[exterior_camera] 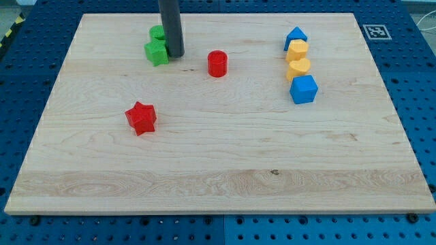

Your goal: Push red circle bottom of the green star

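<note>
our tip [176, 54] touching the star's [157, 52] right side near the tabletop's [218, 170] top left, another block [157, 32] just behind it, circle [217, 63] near on our right, second star [141, 118] below left, four blocks [298, 64] in a column far right

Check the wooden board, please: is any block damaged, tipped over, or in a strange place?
Nothing stands out. The red cylinder block, red star block and green star block sit flat and look undamaged on the wooden board. My tip stands beside the green star.
</note>
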`<state>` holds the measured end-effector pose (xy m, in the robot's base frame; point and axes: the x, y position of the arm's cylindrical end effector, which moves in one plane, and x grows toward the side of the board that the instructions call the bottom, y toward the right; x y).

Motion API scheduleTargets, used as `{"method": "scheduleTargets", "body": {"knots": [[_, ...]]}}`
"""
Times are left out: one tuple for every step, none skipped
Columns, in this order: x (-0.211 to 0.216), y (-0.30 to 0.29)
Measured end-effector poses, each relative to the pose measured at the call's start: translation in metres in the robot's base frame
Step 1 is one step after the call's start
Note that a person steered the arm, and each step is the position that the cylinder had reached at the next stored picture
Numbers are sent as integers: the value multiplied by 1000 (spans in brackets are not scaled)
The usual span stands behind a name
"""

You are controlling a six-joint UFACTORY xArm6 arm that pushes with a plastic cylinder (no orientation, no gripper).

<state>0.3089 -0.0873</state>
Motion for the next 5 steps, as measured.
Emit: {"method": "scheduleTargets", "body": {"knots": [[-10, 30], [-10, 94], [3, 138], [38, 140], [50, 135]]}}
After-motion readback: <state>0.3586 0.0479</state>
